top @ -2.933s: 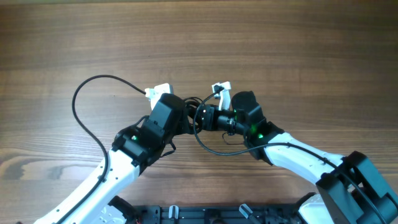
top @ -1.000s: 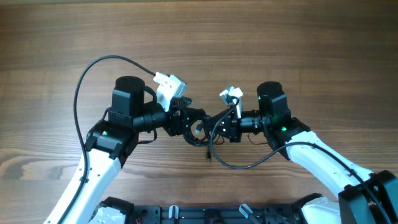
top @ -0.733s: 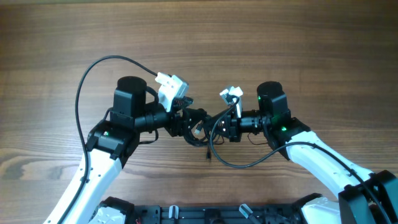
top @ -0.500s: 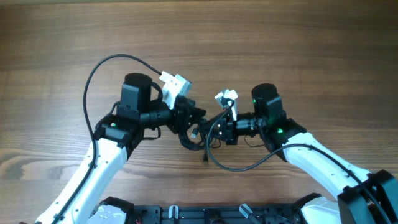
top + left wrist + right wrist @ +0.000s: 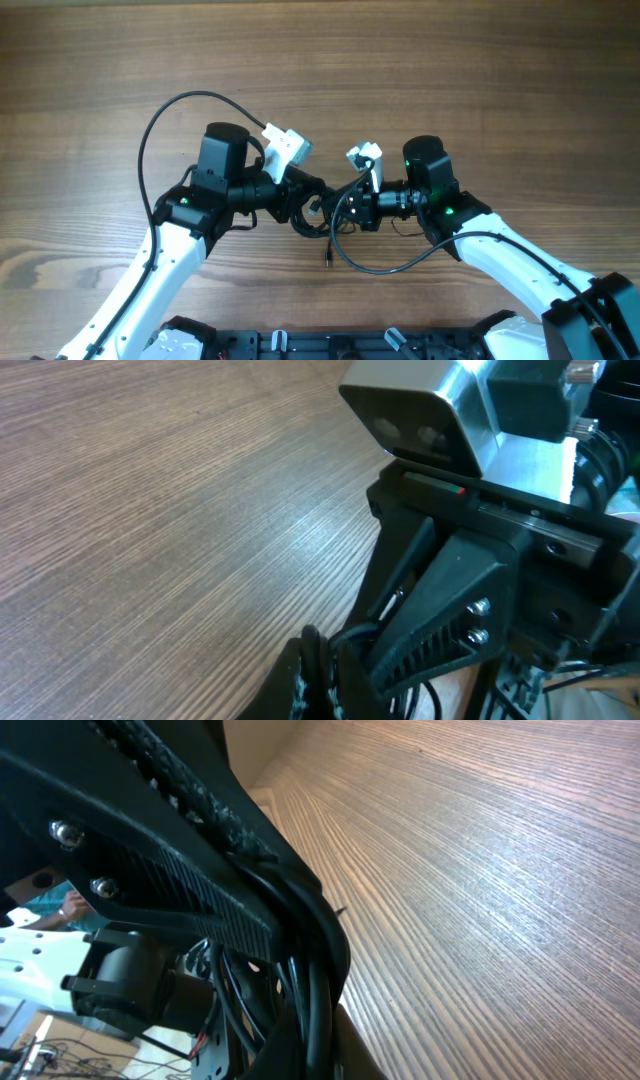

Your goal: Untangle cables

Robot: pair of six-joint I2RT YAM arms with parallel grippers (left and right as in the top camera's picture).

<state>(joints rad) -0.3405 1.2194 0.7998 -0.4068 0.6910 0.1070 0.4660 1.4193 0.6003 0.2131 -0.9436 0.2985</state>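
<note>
Black cables form a small tangle point(image 5: 318, 212) between my two grippers above the wooden table. One cable loops out far to the left point(image 5: 150, 130). Another point(image 5: 385, 268) loops below the right arm, with a loose end hanging at the middle point(image 5: 327, 258). My left gripper point(image 5: 303, 196) is shut. My right gripper point(image 5: 352, 205) is shut on a black cable point(image 5: 312, 1020). The two grippers face each other, almost touching; the right gripper fills the left wrist view point(image 5: 450, 600).
The wooden table point(image 5: 480, 70) spreads out behind both arms. A black rack point(image 5: 320, 345) runs along the near edge.
The left arm has moved right and slightly back toward the right gripper, closing the gap. The left cable loop has shifted right with it. Both grippers stay shut.
</note>
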